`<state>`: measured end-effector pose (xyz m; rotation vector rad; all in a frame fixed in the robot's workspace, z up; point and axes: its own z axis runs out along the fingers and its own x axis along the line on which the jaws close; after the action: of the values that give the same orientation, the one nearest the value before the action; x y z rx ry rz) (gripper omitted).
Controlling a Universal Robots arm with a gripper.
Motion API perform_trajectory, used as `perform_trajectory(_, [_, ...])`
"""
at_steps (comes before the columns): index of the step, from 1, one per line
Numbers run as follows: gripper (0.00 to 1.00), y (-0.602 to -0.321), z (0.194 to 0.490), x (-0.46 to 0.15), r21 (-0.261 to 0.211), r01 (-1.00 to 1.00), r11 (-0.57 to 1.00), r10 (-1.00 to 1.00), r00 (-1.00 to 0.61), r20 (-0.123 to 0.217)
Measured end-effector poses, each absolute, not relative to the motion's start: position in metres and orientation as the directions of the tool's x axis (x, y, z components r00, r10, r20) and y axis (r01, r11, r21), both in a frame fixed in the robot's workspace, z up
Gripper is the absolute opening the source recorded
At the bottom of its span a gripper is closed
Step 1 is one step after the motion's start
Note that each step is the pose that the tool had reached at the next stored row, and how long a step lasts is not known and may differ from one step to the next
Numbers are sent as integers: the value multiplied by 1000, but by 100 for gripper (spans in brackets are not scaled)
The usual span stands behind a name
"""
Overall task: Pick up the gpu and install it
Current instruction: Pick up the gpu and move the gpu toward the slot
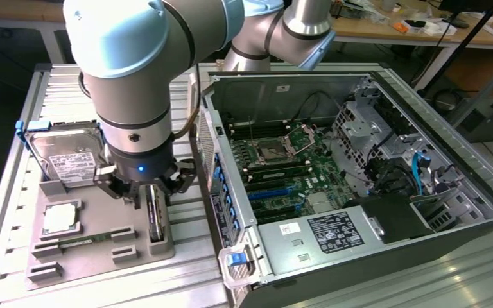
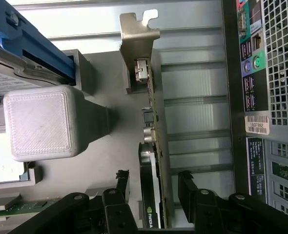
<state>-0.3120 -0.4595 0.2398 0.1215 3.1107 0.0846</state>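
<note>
The gpu stands on its long edge in a slot of the grey holder tray, beside the open computer case. In the wrist view the gpu runs lengthwise, its silver end bracket at the far end and its black cooler face turned sideways. My gripper hangs right over the card. My gripper straddles it, one black finger on each side, with a small gap between each finger and the card. The gripper is partly open.
A silver hard drive with a blue rail stands at the tray's back. A square processor and a green memory stick lie on the tray. The motherboard's blue slots face up inside the case. A grey block rises beside the card.
</note>
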Motion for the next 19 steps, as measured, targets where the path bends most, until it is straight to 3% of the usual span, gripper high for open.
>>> perform_trajectory(8, [51,-459,240,-312,55,79,995,80,-996,-25])
perform_trajectory(9, [44,-459,240,-312,55,79,995,80,-996,-25])
perform_trajectory(18, [42,-459,240,-312,55,79,995,80,-996,-25])
perform_trajectory(19, [35,-459,240,-312,55,79,995,80,-996,-25])
